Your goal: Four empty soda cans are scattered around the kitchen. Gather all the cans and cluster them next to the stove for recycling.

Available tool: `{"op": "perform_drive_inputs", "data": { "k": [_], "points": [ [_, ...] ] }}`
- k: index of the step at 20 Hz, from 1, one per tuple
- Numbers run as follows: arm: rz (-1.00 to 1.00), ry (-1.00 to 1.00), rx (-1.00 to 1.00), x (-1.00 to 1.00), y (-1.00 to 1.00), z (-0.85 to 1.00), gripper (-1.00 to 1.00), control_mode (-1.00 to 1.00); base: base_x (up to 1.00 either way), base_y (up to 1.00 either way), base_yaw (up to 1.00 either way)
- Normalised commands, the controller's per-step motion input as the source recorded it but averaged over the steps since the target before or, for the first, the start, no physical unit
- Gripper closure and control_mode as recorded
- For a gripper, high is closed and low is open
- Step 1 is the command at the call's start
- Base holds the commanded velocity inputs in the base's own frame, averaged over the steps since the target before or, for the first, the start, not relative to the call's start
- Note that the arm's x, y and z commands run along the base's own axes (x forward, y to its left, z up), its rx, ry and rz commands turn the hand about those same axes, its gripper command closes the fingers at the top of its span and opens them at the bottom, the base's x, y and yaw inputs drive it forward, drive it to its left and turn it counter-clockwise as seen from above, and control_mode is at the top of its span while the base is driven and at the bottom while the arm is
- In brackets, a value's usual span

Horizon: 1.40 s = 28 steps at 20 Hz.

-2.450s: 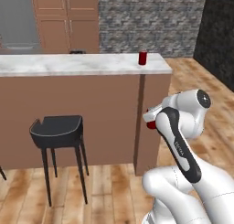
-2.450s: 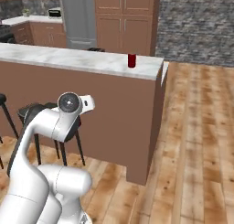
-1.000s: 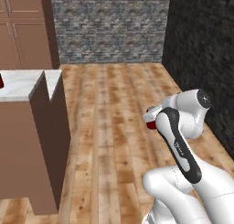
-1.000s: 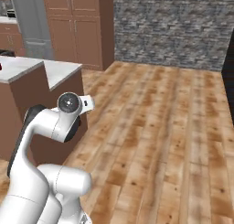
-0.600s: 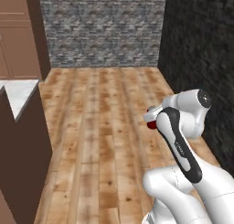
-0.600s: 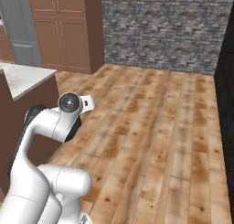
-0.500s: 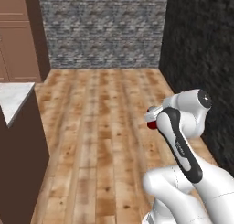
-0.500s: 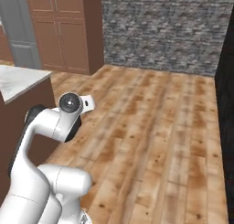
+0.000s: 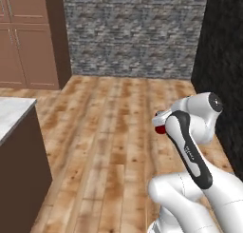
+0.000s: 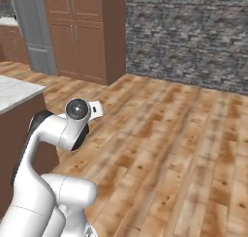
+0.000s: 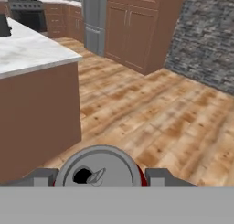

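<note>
Since the earlier base pictures the whole scene has slid sideways: the base has turned, so the long marble-topped bench (image 9: 14, 114) has dropped back to a corner at the left edge, the stool and the red can that stood on it are out of sight, and stone wall (image 9: 133, 32) and plank floor (image 9: 114, 132) now face the robot. The arm's folded pose looks unchanged.

One soda can (image 11: 99, 168) is in sight. In the hand view its silvery top with the pull tab lies at the bottom edge between the two fingers (image 11: 157, 176), which are pinched against its sides; the can's red wall shows as thin slivers at either side. In the left base view a small red patch of it peeks out beside the forearm, the rest hidden.

The stove (image 11: 27, 13) sits far off at the hand view's upper left, small and partly cut off. A grey refrigerator (image 11: 95, 19) stands beside brown cabinets (image 11: 141, 26).
</note>
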Motion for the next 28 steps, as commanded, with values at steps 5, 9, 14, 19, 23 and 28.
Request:
{"op": "perform_drive_inputs", "data": {
  "k": [5, 9, 14, 19, 23, 28],
  "points": [
    [0.00, 0.00, 0.00, 0.00, 0.00, 0.00, 1.00, 1.00, 1.00, -0.56, 0.35],
    [0.00, 0.00, 0.00, 0.00, 0.00, 0.00, 1.00, 1.00, 0.98, -0.58, 0.35],
    [0.00, 0.00, 0.00, 0.00, 0.00, 0.00, 1.00, 1.00, 1.00, -0.58, 0.36],
    [0.00, 0.00, 0.00, 0.00, 0.00, 0.00, 1.00, 1.00, 1.00, -0.56, 0.36],
    [0.00, 0.00, 0.00, 0.00, 0.00, 0.00, 1.00, 1.00, 1.00, -0.46, 0.34],
    [0.00, 0.00, 0.00, 0.00, 0.00, 0.00, 1.00, 1.00, 1.00, -0.36, 0.33]
  ]
}}
